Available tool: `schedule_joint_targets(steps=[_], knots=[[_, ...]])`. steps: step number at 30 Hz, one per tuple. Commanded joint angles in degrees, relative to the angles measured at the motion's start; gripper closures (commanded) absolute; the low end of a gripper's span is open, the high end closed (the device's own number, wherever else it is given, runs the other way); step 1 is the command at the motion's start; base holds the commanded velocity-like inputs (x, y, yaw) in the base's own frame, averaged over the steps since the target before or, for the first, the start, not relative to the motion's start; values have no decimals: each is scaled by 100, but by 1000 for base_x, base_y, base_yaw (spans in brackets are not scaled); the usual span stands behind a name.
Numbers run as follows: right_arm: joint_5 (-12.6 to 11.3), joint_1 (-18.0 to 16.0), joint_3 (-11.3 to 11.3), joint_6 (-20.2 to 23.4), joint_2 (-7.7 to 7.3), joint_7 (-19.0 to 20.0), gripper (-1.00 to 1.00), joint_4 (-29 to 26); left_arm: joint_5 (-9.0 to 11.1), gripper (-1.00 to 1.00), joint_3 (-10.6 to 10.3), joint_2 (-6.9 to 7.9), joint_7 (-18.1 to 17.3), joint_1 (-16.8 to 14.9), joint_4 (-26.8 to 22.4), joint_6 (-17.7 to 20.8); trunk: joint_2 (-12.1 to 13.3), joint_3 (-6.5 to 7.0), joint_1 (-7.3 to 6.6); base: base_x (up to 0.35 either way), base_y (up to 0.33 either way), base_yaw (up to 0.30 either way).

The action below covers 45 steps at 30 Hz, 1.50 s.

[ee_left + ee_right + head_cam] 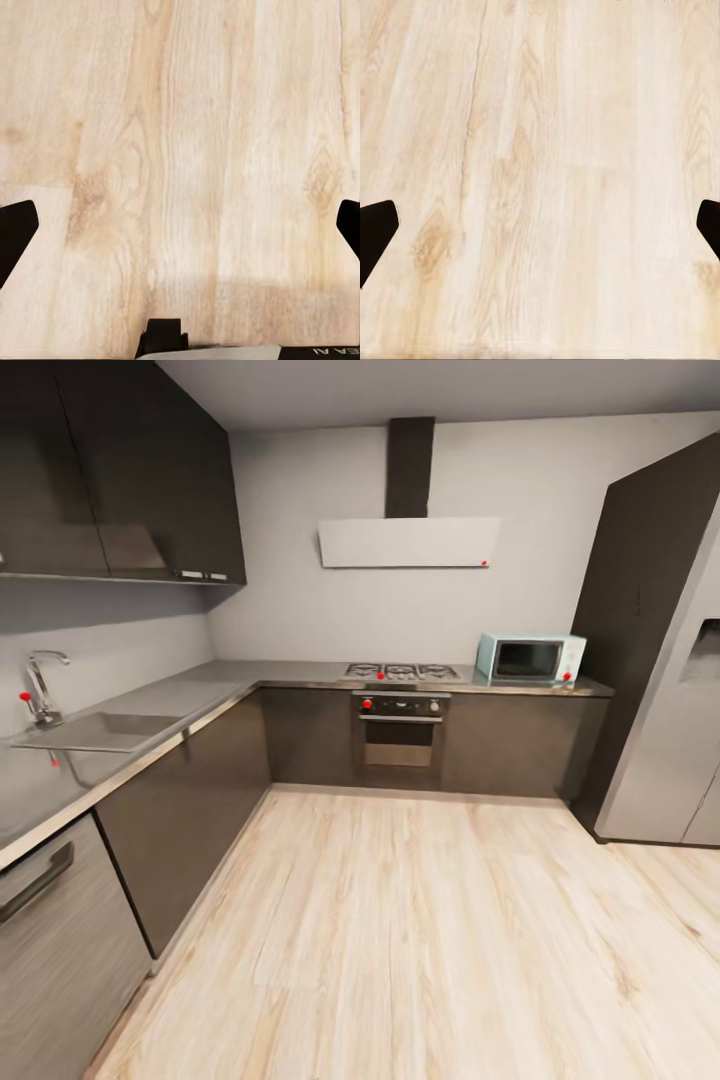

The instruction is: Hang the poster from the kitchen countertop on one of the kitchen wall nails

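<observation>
We face the kitchen countertop (215, 682) with both grippers (180, 225) (540, 225) spread wide and empty (over bare floor (420, 940)), so pickup and hanging remain.

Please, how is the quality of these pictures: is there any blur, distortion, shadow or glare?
Head view: wide-angle distortion, the fridge leans outward; soft overall, the microwave slightly blurred; pale sheen on the kitchen countertop. Left wrist view: wooden floor evenly lit, with a faint darker band of shadow near the robot's body. Right wrist view: even light, wood grain a little soft.
</observation>
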Motion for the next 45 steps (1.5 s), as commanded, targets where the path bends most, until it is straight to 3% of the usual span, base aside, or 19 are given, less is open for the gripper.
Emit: schedule_joint_targets(steps=[1, 26, 45], knots=[[-3, -2, -2, -17, 0, -3, -100, 6, -3, -100, 6, -1, -1, 2, -5, -1, -3, -5, 0, 0, 0, 281], [15, -2, 12, -24, 9, -5, -100, 27, -3, -100, -2, -1, -3, 3, 127, -1, -3, -5, 0, 0, 0, 291], [43, -2, 30, -27, 9, 4, -100, 36, 5, -100, -2, -1, -10, 3, 133, 0, -3, -7, 0, -53, -93, 214]])
